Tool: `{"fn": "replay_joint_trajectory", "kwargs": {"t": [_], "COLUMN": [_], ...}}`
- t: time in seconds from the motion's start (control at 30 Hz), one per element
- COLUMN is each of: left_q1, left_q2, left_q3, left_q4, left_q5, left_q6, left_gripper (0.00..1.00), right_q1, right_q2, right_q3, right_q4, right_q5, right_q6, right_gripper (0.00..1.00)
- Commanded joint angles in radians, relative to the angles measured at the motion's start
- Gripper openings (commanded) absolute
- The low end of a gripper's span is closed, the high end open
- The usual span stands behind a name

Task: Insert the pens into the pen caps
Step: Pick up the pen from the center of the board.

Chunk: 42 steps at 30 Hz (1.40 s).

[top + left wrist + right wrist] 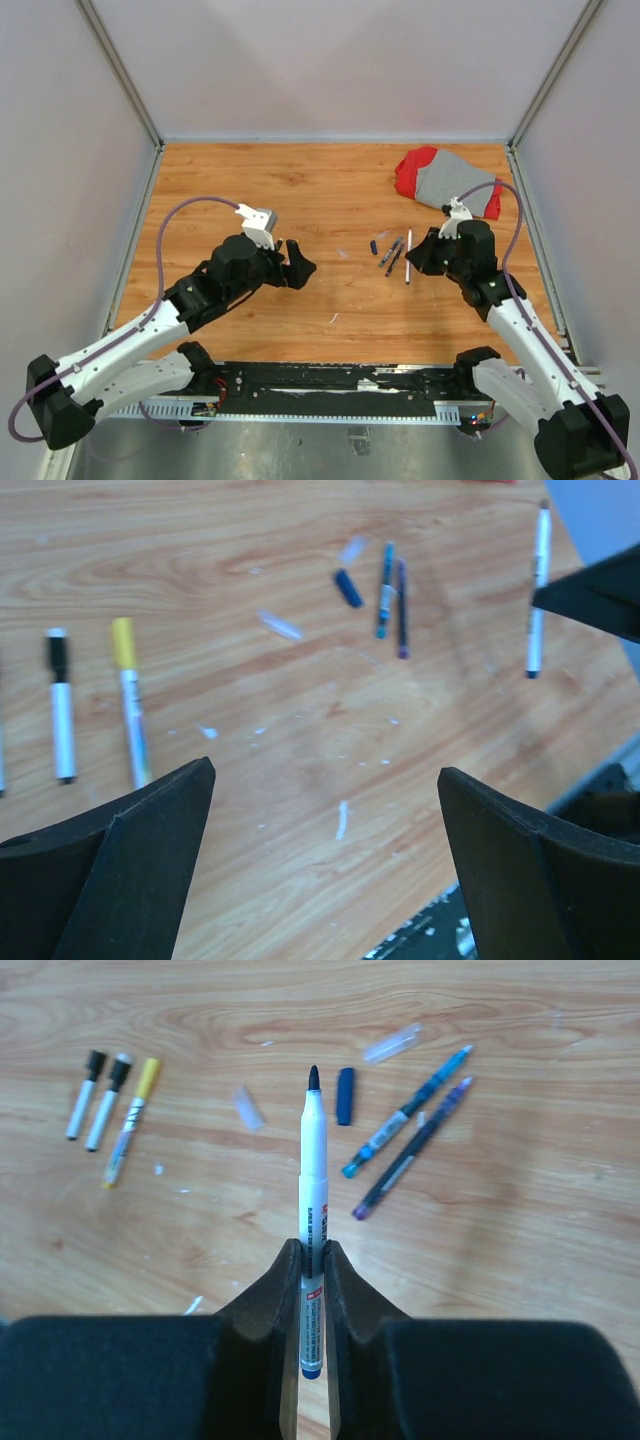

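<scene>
white pen clamped in the right gripper, dark blue cap just beside its tip

in the right wrist view the right gripper is seen closed on the lower barrel of a white pen. the long axis of the pen runs straight up the frame, with the bare black tip at the upper middle. a dark blue cap lies on the table just to the right of this tip, nearly parallel to the pen and not touching it. a blue pen and a purple pen are laid further right, slanted. the held pen is lifted off the table. in the top view the right arm is stretched low and is judged nearer to the cap. the left gripper, its fingers wide apart and holding nothing, is found well apart at the left.
</scene>
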Motion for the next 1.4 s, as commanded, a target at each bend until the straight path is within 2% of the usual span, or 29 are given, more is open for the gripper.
{"fn": "replay_joint_trajectory", "kwargs": {"t": [0.0,0.23,0.47,0.57,0.73,1.17,1.37], "left_q1": [-0.109,-0.24,-0.291,-0.3,-0.303,-0.302,-0.303], "left_q2": [0.039,0.099,0.159,0.167,0.168,0.204,0.237], "left_q3": [-0.028,-0.068,-0.09,-0.094,-0.104,-0.104,-0.09], "left_q4": [0.197,0.367,0.513,0.545,0.567,0.634,0.645], "left_q5": [-0.007,-0.008,0.053,0.073,0.088,0.136,0.149], "left_q6": [-0.075,-0.121,-0.137,-0.132,-0.13,-0.127,-0.129], "left_gripper": [0.99,0.99,0.99,0.97,0.9,0.61,0.53], "right_q1": [0.043,0.211,0.312,0.363,0.427,0.452,0.463], "right_q2": [-0.078,-0.158,-0.152,-0.182,-0.241,-0.224,-0.215], "right_q3": [-0.067,-0.15,-0.229,-0.259,-0.279,-0.297,-0.294], "right_q4": [0.145,0.29,0.523,0.577,0.594,0.724,0.761], "right_q5": [-0.131,-0.037,-0.034,0.017,0.099,0.022,0.003], "right_q6": [0.141,0.301,0.439,0.472,0.504,0.598,0.604], "right_gripper": [0.01,0.0,0.01,0.01,0.0,0.01,0.01]}}
